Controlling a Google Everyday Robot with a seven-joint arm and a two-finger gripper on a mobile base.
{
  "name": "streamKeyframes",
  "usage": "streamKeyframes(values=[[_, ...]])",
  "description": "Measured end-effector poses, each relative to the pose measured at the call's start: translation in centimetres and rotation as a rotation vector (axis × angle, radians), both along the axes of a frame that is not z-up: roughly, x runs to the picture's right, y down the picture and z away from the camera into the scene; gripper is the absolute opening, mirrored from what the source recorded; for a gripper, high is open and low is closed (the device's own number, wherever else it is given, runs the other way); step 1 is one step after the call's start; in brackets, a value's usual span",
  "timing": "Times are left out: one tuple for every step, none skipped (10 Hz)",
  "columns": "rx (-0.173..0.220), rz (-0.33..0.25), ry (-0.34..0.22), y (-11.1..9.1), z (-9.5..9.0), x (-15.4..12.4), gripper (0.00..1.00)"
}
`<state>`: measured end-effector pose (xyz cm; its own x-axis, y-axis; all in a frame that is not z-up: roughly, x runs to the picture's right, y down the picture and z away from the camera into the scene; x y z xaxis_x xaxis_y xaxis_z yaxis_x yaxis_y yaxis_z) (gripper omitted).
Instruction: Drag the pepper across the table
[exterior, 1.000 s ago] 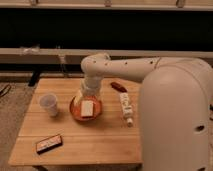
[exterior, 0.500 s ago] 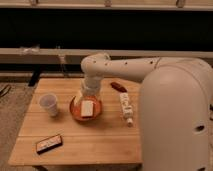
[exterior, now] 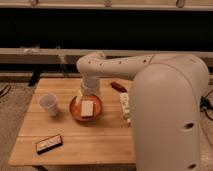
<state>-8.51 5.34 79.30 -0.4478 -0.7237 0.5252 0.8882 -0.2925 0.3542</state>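
The robot's white arm [exterior: 120,64] reaches leftward from its bulky body [exterior: 170,115], bends at an elbow above the counter [exterior: 95,140] and drops straight down towards the middle of it. The tool [exterior: 87,106] sits at the lower end of that arm, directly over the orange plate [exterior: 74,111], though well above the plate's surface. From this angle it shows only as a pale block, but it is wide open and has hold of nothing.

The pepper [exterior: 118,86] lies on the counter to the right of the arm's wrist, towards the far edge, slanting a little. It is clear of the plate and apart from the tool, with bare wood between them. Just in front of it a white labelled bottle [exterior: 124,104] lies on its side, its right part hidden by the robot's body.

On the left side of the counter stands a clear plastic cup [exterior: 48,104], upright, near the plate but not touching it. A flat black rectangular device [exterior: 49,143] (label side up, lying at a slight angle) rests near the front left corner, well apart from everything else
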Motion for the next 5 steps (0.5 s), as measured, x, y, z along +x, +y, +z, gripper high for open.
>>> streamKeyframes(values=[[0.025,-0.038,0.025,-1.3,1.1,1.4,0.80],[0.052,-0.080,0.041,-3.1,2.4,2.7,0.80],[0.066,-0.105,0.045,-4.2,3.3,3.3,0.80],[0.081,-0.126,0.051,-5.6,4.4,4.6,0.80],[0.092,-0.139,0.052,-6.9,5.5,5.7,0.80]])
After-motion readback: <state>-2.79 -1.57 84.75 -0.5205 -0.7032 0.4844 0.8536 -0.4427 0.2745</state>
